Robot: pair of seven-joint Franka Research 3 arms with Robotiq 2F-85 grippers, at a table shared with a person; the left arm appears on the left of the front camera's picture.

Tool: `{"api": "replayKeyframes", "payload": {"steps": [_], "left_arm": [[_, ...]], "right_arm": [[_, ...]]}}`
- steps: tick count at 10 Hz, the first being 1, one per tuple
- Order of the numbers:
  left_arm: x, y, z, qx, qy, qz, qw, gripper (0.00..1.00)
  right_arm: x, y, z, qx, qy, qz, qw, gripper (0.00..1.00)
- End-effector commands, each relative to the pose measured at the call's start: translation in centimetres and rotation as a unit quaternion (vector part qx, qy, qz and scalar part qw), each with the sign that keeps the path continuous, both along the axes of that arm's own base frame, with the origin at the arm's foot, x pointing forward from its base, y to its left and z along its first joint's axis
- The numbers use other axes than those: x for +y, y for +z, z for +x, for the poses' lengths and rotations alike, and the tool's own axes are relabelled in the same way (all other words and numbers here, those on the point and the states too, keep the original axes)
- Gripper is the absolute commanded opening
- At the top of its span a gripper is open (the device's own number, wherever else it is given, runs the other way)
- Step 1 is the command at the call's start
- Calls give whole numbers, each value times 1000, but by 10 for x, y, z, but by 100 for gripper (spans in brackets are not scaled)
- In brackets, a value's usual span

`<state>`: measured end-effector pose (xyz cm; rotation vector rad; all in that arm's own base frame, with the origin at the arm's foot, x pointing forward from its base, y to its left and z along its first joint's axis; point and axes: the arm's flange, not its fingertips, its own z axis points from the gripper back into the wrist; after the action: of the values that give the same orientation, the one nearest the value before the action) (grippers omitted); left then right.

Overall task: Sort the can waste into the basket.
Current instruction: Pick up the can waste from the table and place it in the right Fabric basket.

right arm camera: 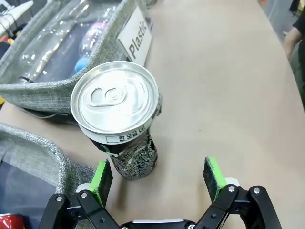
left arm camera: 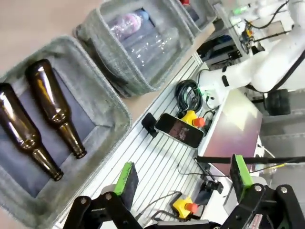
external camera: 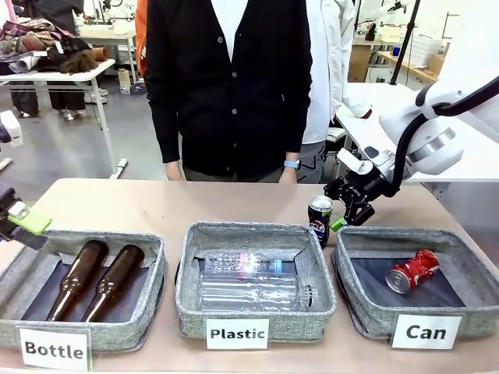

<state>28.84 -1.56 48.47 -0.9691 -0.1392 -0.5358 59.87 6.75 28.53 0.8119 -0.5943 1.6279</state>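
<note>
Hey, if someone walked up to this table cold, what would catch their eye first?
Probably the right gripper, open beside the upright black-blue can standing on the table between the Plastic basket and the Can basket. Then the crushed red can lying inside the Can basket.

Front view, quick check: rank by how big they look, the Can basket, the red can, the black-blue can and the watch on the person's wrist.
1. Can basket, by far the largest.
2. Red can and black-blue can: they look about alike; one lies crushed, one stands farther back, so I won't rank them.
3. Watch, the smallest.
</note>
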Motion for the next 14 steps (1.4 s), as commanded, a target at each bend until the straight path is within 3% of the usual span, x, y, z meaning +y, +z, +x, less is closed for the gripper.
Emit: {"api": "replayKeyframes", "payload": {"steps": [1, 9, 12, 13, 14], "left_arm": [[-4, 7, -7, -24, -27, -8, 999, 100], [-4, 7, -7, -24, -27, -8, 999, 100], [-4, 7, -7, -24, -27, -8, 999, 100], [-4, 7, -7, -24, -27, -8, 999, 100], [-4, 7, -7, -24, -27, -8, 999, 100]], "right_arm": [[3, -1, 7, -1, 30, 18, 999, 100], [21, -11, 13, 35, 69, 35, 996, 100], [21, -10, 14, 33, 81, 38, 995, 17], [21, -10, 14, 34, 82, 37, 995, 37], [21, -11, 13, 35, 84, 39, 995, 0]]}}
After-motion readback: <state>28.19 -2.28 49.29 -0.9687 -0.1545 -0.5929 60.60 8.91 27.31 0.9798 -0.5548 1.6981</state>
